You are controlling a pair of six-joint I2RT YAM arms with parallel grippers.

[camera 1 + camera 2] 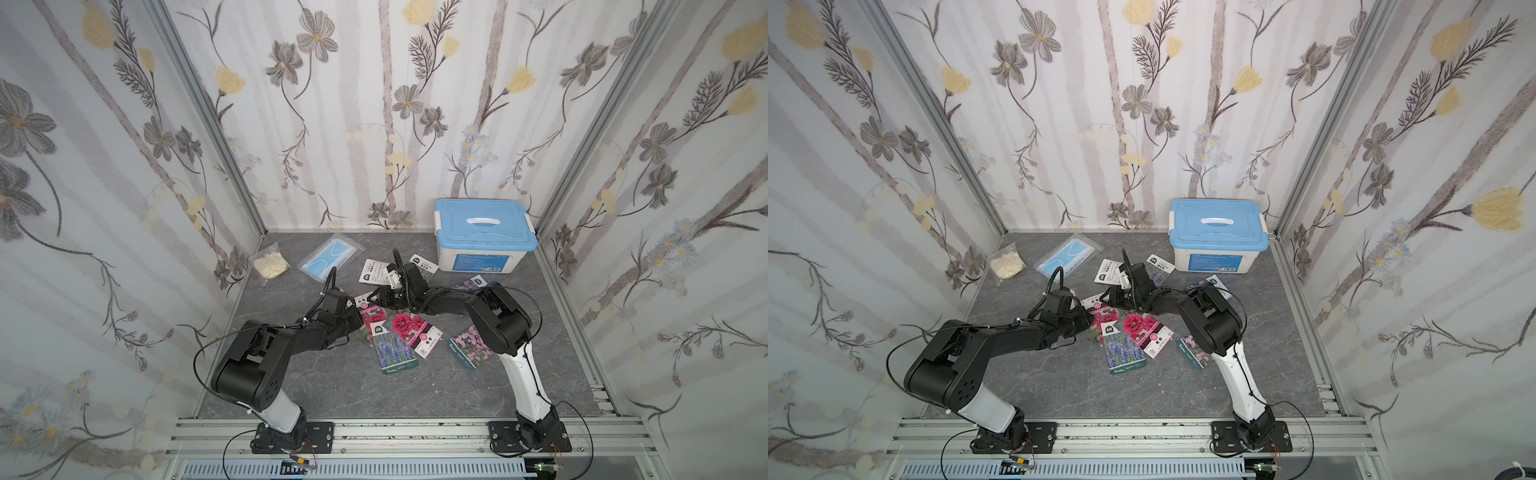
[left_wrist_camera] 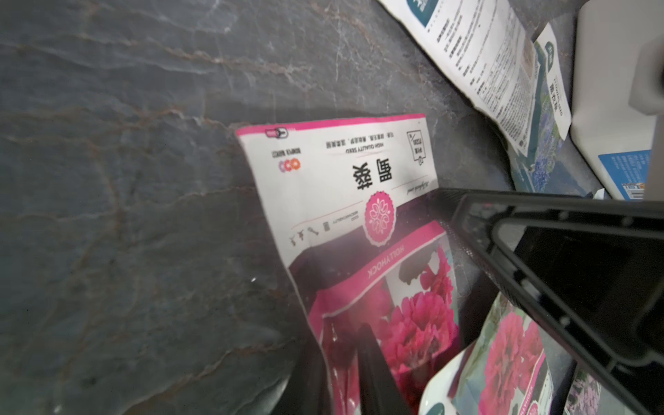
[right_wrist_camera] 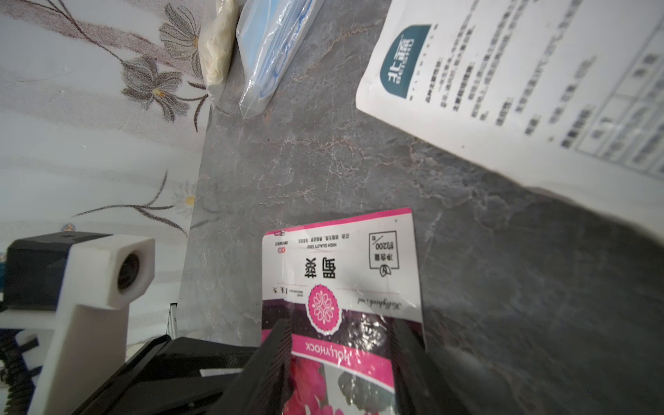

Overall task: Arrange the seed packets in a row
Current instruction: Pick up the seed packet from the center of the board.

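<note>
The left end effector (image 2: 339, 355) is pressed together on one end of a hollyhock packet (image 2: 341, 201), pinching it; the packet's white-label end throws a shadow on the tabletop (image 2: 143, 179). The right end effector (image 3: 341, 330) is spread, one finger along each long side of the same packet near its HOLLYHOCK band; whether those fingers touch it I cannot tell.

In both top views this packet lies near the tabletop's centre, a little toward 10 o'clock; the left end effector meets it from 8 o'clock and the right from 2 o'clock.

The other packets are scattered, not in a row:
- A lavender packet (image 1: 395, 353) and a second hollyhock packet (image 1: 415, 332) lie just at 5 o'clock of it, overlapping each other.
- A pink packet (image 1: 469, 349) sits farther out at 4 o'clock, beside the right arm (image 1: 498, 320).
- A white-backed packet (image 1: 374, 270) lies at 12 o'clock.
- A blue packet (image 1: 424, 266) and a purple packet (image 1: 471, 284) lie toward 1 and 2 o'clock, both partly hidden by that arm.

A box (image 1: 482, 237) stands in the 1 o'clock corner; a mask bag (image 1: 332, 257) lies at 11 o'clock and a cream bag (image 1: 270, 264) near the 10 o'clock edge.
</note>
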